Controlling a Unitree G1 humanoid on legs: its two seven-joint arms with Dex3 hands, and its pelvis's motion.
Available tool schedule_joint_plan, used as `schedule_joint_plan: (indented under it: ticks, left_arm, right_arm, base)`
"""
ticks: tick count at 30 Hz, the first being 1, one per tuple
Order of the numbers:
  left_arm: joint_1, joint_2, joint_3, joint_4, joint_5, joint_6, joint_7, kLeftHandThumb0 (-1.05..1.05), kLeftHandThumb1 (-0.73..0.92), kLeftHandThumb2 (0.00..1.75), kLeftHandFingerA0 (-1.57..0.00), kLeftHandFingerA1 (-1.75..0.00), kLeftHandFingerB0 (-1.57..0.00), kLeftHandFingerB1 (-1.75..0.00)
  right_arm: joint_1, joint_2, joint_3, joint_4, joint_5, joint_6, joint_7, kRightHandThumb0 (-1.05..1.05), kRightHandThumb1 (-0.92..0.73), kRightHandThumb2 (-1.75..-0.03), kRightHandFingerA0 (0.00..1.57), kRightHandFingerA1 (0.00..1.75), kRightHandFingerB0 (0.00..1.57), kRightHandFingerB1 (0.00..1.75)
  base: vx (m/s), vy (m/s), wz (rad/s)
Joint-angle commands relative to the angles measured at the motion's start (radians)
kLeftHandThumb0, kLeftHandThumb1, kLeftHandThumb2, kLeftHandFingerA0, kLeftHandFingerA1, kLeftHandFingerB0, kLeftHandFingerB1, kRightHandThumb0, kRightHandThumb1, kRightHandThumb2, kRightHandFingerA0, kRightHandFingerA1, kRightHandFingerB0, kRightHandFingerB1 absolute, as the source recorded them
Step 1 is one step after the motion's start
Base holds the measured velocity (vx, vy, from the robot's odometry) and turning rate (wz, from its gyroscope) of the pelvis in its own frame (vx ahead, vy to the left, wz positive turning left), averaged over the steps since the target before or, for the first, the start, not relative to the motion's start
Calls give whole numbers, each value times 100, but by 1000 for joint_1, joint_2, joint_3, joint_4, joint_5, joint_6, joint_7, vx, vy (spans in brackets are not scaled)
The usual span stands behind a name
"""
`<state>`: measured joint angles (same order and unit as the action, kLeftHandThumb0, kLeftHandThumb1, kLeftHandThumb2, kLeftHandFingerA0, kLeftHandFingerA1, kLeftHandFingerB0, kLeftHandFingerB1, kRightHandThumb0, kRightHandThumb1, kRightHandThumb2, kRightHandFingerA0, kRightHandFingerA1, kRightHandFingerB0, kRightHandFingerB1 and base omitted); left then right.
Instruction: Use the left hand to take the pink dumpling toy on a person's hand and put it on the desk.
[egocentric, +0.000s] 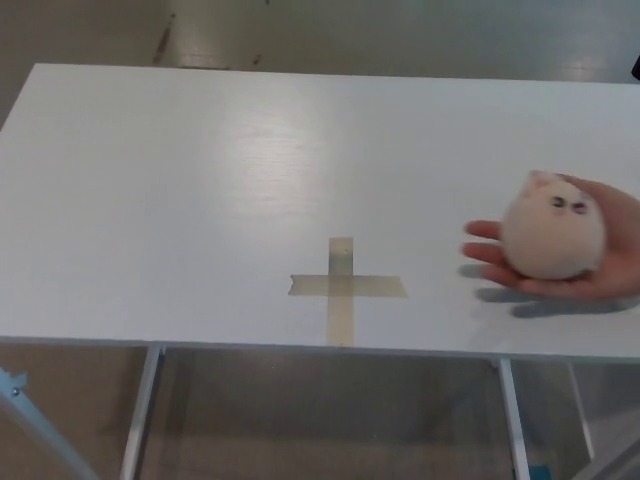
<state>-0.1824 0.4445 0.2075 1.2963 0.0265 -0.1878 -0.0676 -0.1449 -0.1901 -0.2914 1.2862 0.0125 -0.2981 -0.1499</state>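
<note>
Now a person's hand (600, 262) reaches in from the right edge of the frame, palm up, held just above the white desk (200, 200). On the palm sits the dumpling toy (552, 236), a round, pale pink, soft-looking ball with two small dark eyes near its top and a little pinched peak at the upper left. It rests upright, cradled by the palm and the curled fingers; three fingertips stick out to the left of it. The hand casts a grey shadow on the desk surface directly below, at the lower right of the frame, so hand and toy appear to be off the surface rather than lying on it.

Desk fills most of the frame, plain white, with a soft glare patch in the upper middle. A cross of tape (342, 287), dull yellowish, is stuck flat in the lower middle of the frame, close to the near edge of the desk. The toy is well to the right of this cross and slightly higher in the frame; nothing touches the tape.

Below the near edge, two pale metal desk legs (138, 415) show against a brownish floor (320, 420); more floor shows along the top of the frame beyond the far edge.

Neither robot hand appears anywhere in the frame, so the state of their fingers cannot be told: no left hand at the left side, no right hand at the right.
</note>
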Motion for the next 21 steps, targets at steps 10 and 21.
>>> schedule_joint_plan:
  ticks: [10,21]
  left_arm:
    - [5,5,10,4,-9,0,-20,-35,52,56,-41,-38,-25,-31]
    - [0,7,-5,3,6,-6,-10,-35,52,56,-45,-39,-25,-31]
  right_arm:
    - [8,-1,0,5,13,-5,8,-32,-66,-59,56,44,42,39]
    - [5,-1,-9,7,24,-10,29,-30,-66,-59,56,45,42,39]
  base:
    - [0,0,0]
    - [0,0,0]
